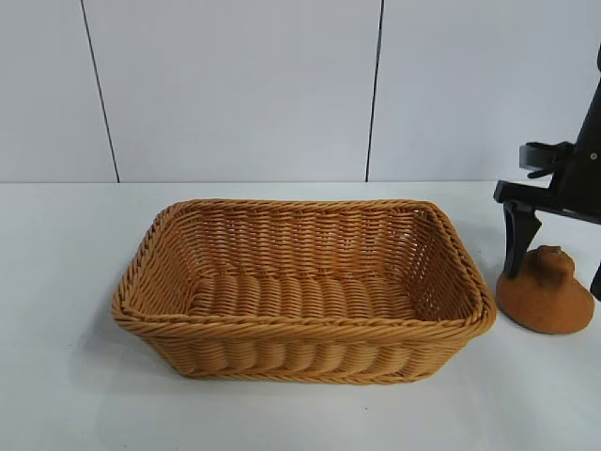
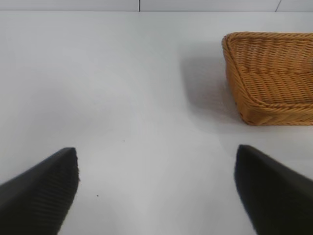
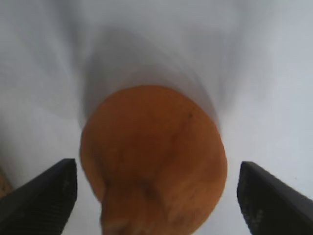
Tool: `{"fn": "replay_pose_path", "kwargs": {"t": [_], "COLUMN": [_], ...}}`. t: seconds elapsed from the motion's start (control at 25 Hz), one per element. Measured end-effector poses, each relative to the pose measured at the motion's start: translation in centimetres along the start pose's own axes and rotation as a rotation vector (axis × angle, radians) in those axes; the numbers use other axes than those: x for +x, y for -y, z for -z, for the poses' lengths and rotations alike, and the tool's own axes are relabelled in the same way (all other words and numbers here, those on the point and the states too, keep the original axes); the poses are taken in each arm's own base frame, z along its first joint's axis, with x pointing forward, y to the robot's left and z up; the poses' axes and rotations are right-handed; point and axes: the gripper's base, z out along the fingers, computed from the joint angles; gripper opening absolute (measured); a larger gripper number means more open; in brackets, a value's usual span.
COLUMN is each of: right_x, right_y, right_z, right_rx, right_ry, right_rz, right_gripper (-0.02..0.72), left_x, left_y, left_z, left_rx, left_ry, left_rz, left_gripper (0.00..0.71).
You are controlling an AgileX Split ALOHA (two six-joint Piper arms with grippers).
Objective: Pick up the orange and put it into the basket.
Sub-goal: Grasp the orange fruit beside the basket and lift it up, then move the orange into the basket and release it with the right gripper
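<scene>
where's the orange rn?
Exterior view: the orange sits on the table at far right, just outside the basket's right end, between the open fingers of the right claw.

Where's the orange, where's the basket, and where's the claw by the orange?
orange (image 1: 547,301), exterior view, middle of its rounded body.
basket (image 1: 310,331), exterior view, near braided rim.
right gripper (image 3: 156,196), right wrist view, midway between its fingertips, over the orange.

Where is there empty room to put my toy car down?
The white table lies bare left of and in front of the tan woven wicker basket. It's crowded right of the basket: the knobbly brownish-orange fruit sits there, the right gripper around it.
</scene>
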Motion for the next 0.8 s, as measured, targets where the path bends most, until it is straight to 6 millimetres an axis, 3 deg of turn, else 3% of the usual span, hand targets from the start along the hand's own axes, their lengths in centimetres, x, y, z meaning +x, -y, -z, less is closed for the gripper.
{"fn": "replay_pose_path", "kwargs": {"t": [0.08, 0.16, 0.24, 0.4, 0.68, 0.8], "right_x": [0.0, 0.2, 0.3, 0.9, 4.0, 5.7], "right_y": [0.0, -0.1, -0.2, -0.7, -1.8, -2.2], "right_z": [-0.1, 0.2, 1.0, 3.4, 12.4, 15.3], "right_rx": [-0.002, -0.006, -0.011, -0.009, -0.011, -0.015], "right_ry": [-0.004, -0.009, -0.003, 0.057, 0.295, 0.379], "right_rz": [-0.003, -0.004, -0.002, 0.012, 0.049, 0.062], "right_gripper": [0.411, 0.168, 0.044, 0.044, 0.044, 0.044], "left_x": [0.0, 0.0, 0.0, 0.0, 0.0, 0.0], "left_y": [0.0, 0.0, 0.0, 0.0, 0.0, 0.0], "left_z": [0.0, 0.0, 0.0, 0.0, 0.0, 0.0], "left_rx": [0.0, 0.0, 0.0, 0.0, 0.0, 0.0], "left_ry": [0.0, 0.0, 0.0, 0.0, 0.0, 0.0], "left_rz": [0.0, 0.0, 0.0, 0.0, 0.0, 0.0], "left_gripper": [0.615, 0.615, 0.615, 0.615, 0.615, 0.615]}}
